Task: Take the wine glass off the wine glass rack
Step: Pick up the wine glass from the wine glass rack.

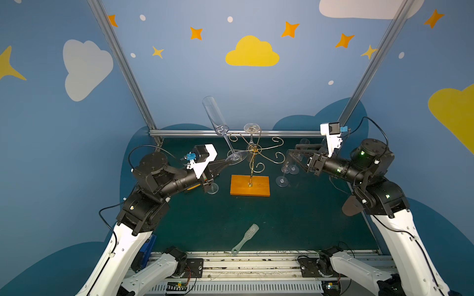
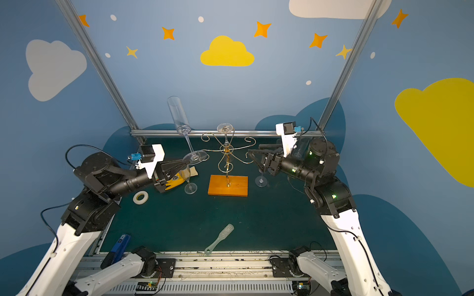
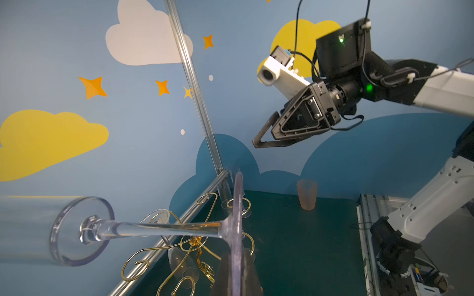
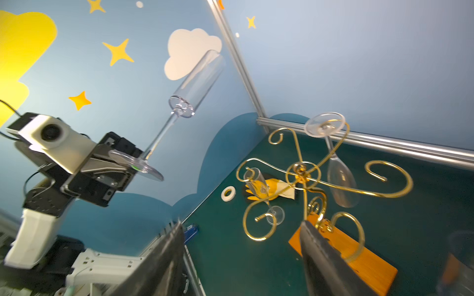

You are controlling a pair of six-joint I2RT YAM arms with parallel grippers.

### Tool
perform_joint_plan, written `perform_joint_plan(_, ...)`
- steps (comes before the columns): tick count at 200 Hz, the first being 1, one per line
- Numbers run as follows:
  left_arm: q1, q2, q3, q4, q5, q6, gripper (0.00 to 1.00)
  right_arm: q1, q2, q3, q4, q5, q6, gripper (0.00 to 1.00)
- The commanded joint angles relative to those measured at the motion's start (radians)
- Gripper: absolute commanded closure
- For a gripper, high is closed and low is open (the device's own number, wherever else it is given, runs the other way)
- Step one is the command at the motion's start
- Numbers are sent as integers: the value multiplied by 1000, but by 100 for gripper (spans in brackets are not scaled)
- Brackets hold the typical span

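**A:** Where is the wine glass (image 1: 214, 116) now?

**B:** It is off the wine glass rack (image 1: 259, 188), in the air at about 10 o'clock from the post in both top views. The left gripper (image 1: 227, 161) is closed on the edge of its foot. The foot is just beside the wire arm at 9 o'clock, and I cannot tell if they touch.

**A:** Which way does it point?

**B:** Its long axis is tilted. The foot is low and near the rack, and the mouth is high, leaning toward 11 o'clock.

**A:** What can go wrong?

**B:** I think the grip is weak. Only a thin smooth disc is pinched, and the long bowl works as a lever, so the glass may turn or slip out. The foot may also hook a curl if the arm pulls sideways. The right gripper (image 3: 264, 129), at 3 o'clock, has its fingers apart and empty. It could push the rack, where a second glass (image 1: 251, 127) hangs upside down at 12 o'clock.
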State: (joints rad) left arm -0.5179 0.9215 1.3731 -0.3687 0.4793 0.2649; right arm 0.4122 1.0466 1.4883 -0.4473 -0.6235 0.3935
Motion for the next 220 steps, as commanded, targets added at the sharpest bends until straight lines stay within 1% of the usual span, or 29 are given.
perform_joint_plan(1,-71,5,44,-28,-89,150,97,38,52,72,-27,-75,29,30)
perform_joint_plan(45,-211,36,52,-44,-230,287,97,89,130,165,21,-156,91,31)
perform_joint_plan(57,-242,46,50,-36,-239,314,97,98,147,181,36,-179,113,31)
perform_joint_plan(62,-253,51,52,-34,-273,323,97,102,153,187,38,-186,117,31)
perform_joint_plan(95,-326,84,60,-25,-329,393,97,133,184,208,29,-211,122,32)
perform_joint_plan(146,-371,106,53,-1,-365,458,97,171,203,193,12,-221,111,34)
perform_joint_plan(161,-389,113,51,-6,-375,478,97,178,216,194,9,-226,111,37)
perform_joint_plan(186,-424,122,49,-15,-423,522,97,194,239,196,4,-228,111,39)
perform_joint_plan(220,-448,124,47,-21,-456,547,97,210,262,194,5,-219,111,44)
